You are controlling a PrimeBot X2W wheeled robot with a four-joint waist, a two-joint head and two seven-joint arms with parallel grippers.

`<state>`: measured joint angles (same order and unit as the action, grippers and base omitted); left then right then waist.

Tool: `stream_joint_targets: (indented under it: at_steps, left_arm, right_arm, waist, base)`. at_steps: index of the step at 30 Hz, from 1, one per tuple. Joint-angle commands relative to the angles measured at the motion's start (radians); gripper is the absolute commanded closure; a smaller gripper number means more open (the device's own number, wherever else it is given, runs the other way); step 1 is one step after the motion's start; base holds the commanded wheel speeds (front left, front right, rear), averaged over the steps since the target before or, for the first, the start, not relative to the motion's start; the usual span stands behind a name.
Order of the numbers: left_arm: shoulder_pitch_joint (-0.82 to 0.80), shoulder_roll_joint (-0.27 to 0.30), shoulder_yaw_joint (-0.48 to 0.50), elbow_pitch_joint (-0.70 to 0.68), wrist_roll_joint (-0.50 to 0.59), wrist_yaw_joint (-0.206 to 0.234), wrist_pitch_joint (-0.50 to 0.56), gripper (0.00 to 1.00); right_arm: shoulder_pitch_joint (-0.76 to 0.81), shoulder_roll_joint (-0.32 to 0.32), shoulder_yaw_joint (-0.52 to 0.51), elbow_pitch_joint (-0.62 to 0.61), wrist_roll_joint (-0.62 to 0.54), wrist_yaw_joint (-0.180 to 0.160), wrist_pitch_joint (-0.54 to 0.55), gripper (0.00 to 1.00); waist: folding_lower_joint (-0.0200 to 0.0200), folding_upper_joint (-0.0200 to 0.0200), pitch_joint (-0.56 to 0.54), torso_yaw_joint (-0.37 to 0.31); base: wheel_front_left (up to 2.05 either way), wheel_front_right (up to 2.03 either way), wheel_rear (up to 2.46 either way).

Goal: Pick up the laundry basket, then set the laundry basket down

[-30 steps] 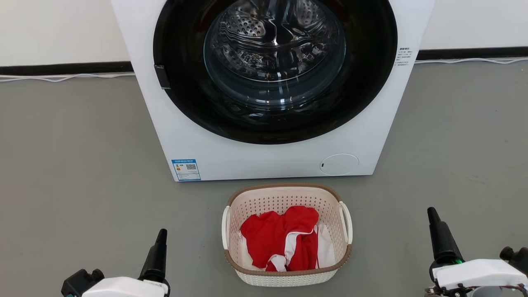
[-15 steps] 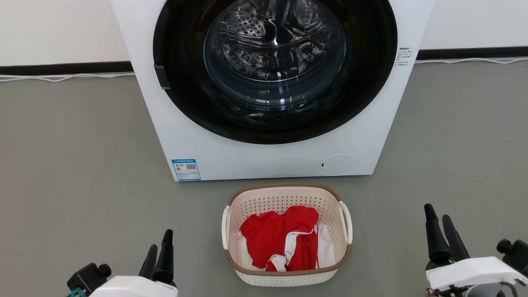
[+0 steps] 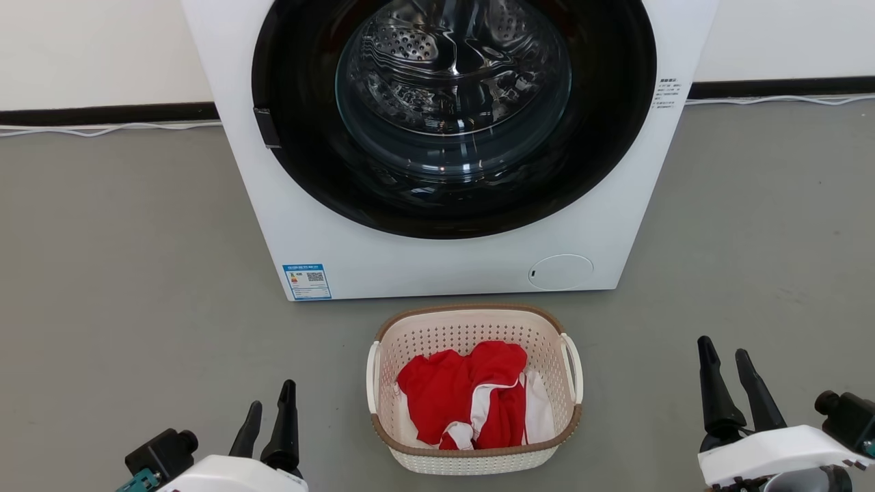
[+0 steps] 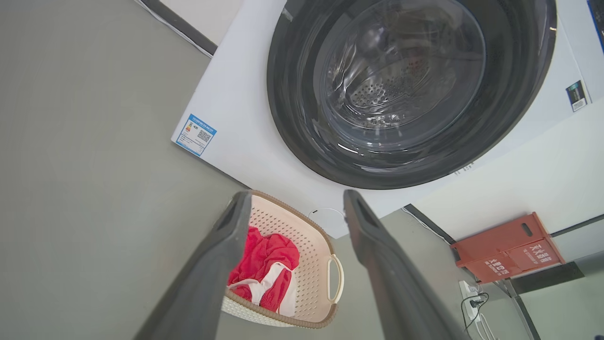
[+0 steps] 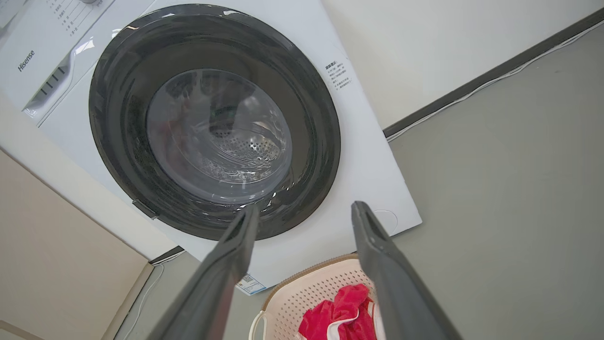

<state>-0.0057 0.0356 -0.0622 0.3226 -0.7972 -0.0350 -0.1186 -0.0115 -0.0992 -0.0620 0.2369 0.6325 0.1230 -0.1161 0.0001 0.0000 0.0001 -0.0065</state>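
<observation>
1. Now, the small cream-white perforated plastic laundry basket [image 3: 472, 331] with its brown woven-look rim sits untouched at 6 o'clock of the white front-loading washing machine [image 3: 437, 266].
2. Left gripper [image 3: 271, 396] at its 9 o'clock, right gripper [image 3: 722, 347] at 3 o'clock: both are wide open, empty.
3. A reach for the side handles looks next.

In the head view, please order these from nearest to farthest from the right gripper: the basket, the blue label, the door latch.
1. Basket, directly left of the right gripper.
2. Blue label, low on the washer, at its left side.
3. Door latch, higher up and farther left.
</observation>
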Motion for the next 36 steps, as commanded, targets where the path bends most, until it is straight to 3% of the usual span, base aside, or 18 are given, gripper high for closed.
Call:
stream_joint_targets:
  at_steps: [1, 36]
  left_arm:
    - [-0.048, 0.009, 0.013, -0.025, 0.036, 0.009, -0.016, 0.0]
    - [-0.053, 0.013, -0.035, -0.016, 0.441, 0.064, -0.119, 0.0]
  right_arm:
    - [-0.022, -0.017, 0.017, -0.033, -0.041, 0.005, -0.019, 0.0]
    - [-0.022, -0.031, 0.034, 0.008, -0.445, 0.007, -0.121, 0.0]
  waist:
    - [-0.0001, 0.0, 0.0, -0.001]
    - [-0.0001, 0.0, 0.007, -0.003]
  base:
    - [0.0, 0.0, 0.0]
    - [0.0, 0.0, 0.0]
